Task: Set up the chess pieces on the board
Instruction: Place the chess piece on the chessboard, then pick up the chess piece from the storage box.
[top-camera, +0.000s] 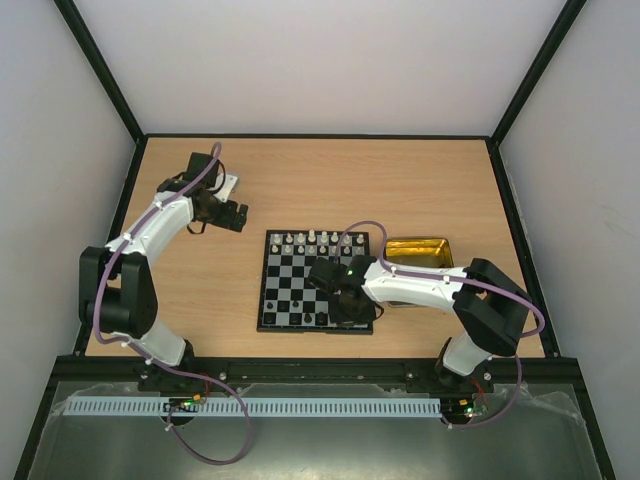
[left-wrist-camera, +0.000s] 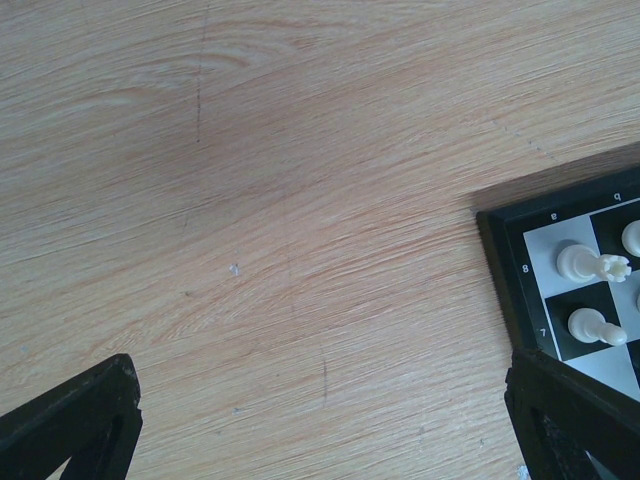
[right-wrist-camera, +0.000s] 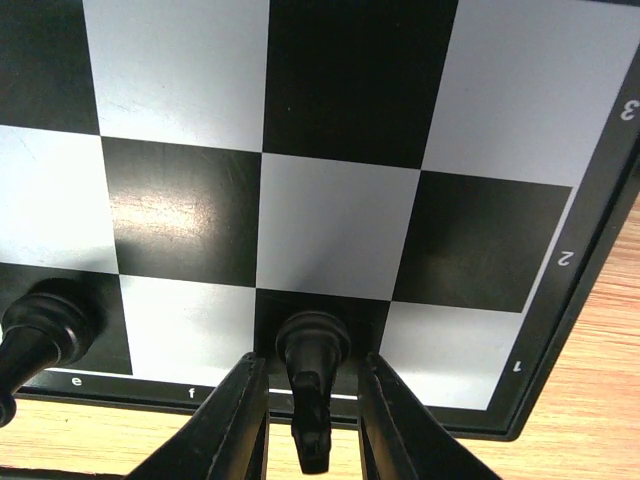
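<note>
The board lies centre; we lose its near right corner under the right arm, which also cuts off the gold tray. Left gripper: spread wide over the table by the board's corner. Right gripper: slightly parted, flanking a black piece on rank one, its top blurred.
</note>
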